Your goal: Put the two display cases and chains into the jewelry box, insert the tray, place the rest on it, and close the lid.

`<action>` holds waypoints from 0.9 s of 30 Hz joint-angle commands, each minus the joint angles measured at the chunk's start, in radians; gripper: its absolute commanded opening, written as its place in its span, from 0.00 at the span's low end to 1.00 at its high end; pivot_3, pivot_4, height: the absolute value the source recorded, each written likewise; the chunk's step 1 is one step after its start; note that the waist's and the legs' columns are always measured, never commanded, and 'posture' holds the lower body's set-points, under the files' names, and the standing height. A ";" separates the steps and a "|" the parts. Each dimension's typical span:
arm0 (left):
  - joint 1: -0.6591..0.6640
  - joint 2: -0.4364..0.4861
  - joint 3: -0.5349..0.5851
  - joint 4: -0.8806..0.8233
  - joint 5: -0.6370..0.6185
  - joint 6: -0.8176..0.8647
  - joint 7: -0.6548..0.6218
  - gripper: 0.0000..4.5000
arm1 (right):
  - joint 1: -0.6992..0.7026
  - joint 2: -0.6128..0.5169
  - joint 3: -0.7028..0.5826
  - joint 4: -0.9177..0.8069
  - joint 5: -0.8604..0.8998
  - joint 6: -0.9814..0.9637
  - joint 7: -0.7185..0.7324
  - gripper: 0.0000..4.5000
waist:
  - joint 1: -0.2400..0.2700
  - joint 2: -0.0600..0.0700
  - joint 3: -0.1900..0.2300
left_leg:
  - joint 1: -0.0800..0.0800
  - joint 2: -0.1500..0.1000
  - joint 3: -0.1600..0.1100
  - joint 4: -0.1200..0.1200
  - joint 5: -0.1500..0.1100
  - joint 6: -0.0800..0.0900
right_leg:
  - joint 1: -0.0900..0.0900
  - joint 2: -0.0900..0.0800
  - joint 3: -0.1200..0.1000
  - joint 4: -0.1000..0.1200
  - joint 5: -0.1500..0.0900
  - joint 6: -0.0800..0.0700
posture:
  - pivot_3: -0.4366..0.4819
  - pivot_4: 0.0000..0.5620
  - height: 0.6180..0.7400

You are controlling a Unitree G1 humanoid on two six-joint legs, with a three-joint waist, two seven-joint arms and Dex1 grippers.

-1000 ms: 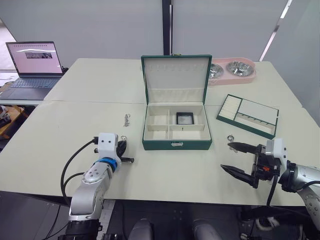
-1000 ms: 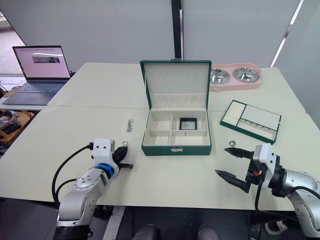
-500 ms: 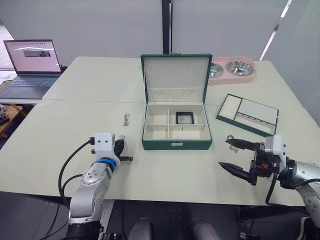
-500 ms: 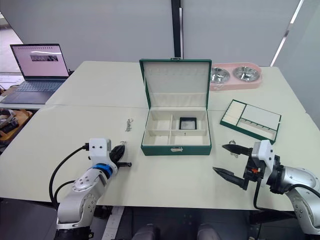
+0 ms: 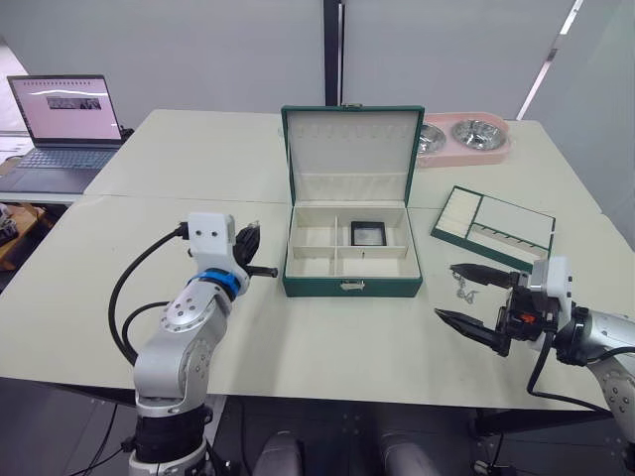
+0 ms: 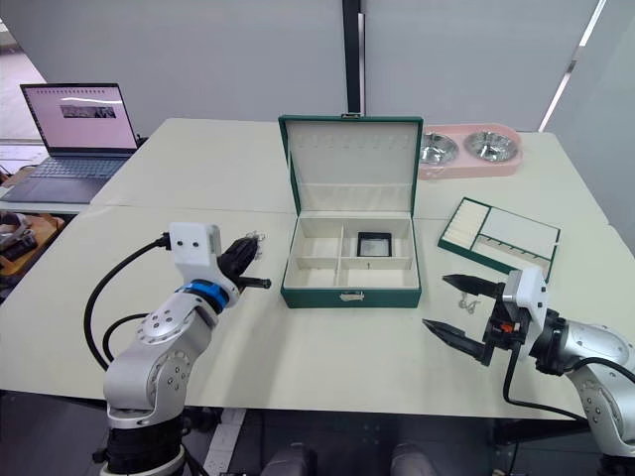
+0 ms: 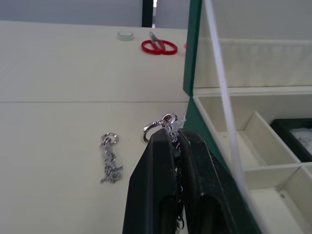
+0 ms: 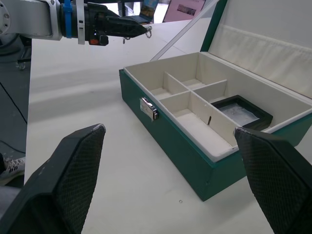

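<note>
The dark green jewelry box (image 5: 347,286) stands open at mid-table with its lid (image 5: 348,154) upright. One black-framed display case (image 5: 366,233) lies in its back right compartment. My left gripper (image 7: 174,136) is shut on a silver chain (image 7: 162,124) and held above the table just left of the box. Another chain (image 7: 109,158) lies on the table beneath it. Right of the box, my right gripper (image 5: 444,291) stands wide open above a third chain (image 5: 462,288). The tray (image 5: 491,228) lies to the box's right.
A pink double pet bowl (image 5: 461,139) sits behind the box on the right. An open laptop (image 5: 60,109) is at the far left. Red scissors (image 7: 158,47) and a small clear cap (image 7: 125,35) lie further back on the table.
My left arm has lifted off the table's front and swung up toward the box's left side with the chain in its fingers. The right gripper has barely moved.
</note>
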 commanded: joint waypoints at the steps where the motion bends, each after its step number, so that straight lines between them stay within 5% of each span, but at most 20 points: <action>1: -0.056 0.003 -0.034 -0.043 -0.024 0.009 -0.030 0.01 | 0.007 0.009 -0.053 -0.035 0.033 0.002 -0.026 1.00 | 0.000 0.000 0.000 | 0.000 0.000 0.000 0.000 0.000 0.000 | 0.000 0.000 0.000 0.000 0.000 0.000 | 0.48 0.27 1.00; 13: -0.200 0.016 -0.129 0.144 -0.010 -0.020 -0.141 0.01 | 0.067 0.042 -0.095 -0.107 0.059 0.025 -0.116 1.00 | -0.001 0.000 0.000 | 0.000 0.000 0.000 0.000 0.000 0.000 | 0.000 0.001 0.000 0.000 0.000 0.000 | 0.48 0.27 1.00; 27: -0.337 -0.094 -0.168 0.466 0.102 -0.123 -0.071 0.01 | 0.075 0.046 -0.102 -0.151 0.062 0.043 -0.187 1.00 | -0.001 0.000 0.000 | -0.001 0.000 0.000 0.000 0.000 0.000 | 0.000 0.001 0.001 -0.001 0.000 0.000 | 0.48 0.27 1.00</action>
